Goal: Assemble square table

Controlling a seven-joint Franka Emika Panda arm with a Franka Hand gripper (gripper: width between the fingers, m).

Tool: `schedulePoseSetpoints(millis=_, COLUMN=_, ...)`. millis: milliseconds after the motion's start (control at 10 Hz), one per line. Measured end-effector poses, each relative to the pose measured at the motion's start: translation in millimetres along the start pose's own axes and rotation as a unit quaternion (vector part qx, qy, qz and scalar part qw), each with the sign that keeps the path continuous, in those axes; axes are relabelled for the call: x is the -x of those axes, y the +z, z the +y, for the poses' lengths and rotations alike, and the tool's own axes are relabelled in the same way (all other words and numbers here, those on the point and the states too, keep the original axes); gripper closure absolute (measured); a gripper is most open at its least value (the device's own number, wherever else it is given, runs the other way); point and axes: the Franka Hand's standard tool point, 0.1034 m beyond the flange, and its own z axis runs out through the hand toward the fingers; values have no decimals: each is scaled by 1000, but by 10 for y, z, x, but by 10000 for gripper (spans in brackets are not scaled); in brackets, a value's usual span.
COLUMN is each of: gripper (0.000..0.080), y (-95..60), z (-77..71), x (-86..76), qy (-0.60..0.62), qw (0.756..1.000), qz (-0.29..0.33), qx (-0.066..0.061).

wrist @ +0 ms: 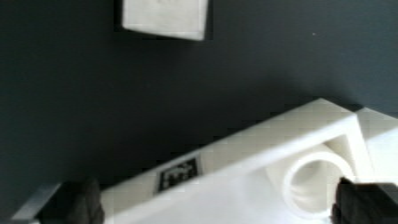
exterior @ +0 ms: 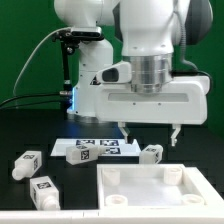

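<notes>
1. Tool (exterior: 150,133) hangs over the black counter (exterior: 75,200) with its jaws spread wide and nothing between them. In the wrist view its dark fingertips (wrist: 75,203) stand far apart at either side of the frame.
2. White tabletop (exterior: 150,188) lies on the counter just below and in front of the tool, ribbed underside up. The wrist view shows one corner (wrist: 267,150) of it reaching in between the fingertips, with a round socket (wrist: 313,182) near that corner and a black-and-white tag (wrist: 180,178) on its side wall.
3. First leg (exterior: 152,153), a small white block with a tag, lies under the tool, just behind the tabletop's far edge.
4. Second leg (exterior: 27,163) and third leg (exterior: 44,190) lie well away from the tool, toward the exterior view's left.
5. Marker board (exterior: 95,148) lies flat beside the tool, behind the first leg.
6. White piece (wrist: 164,18) shows apart from the tabletop corner in the wrist view. I cannot tell what it is.
</notes>
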Motion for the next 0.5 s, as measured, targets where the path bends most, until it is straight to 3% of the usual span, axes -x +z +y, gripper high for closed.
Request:
schedulePoseSetpoints(millis=200, gripper=151, y=62, z=88, x=54, qy=41, qw=995, qz=-87, qx=-14)
schedulePoseSetpoints(millis=300, gripper=151, y=43, z=52, x=42, qy=36, qw=995, qz=-95, qx=-12)
schedulePoseSetpoints(millis=500, gripper=151, y=52, z=115, x=122, qy=34, qw=986, qz=-164, qx=-7)
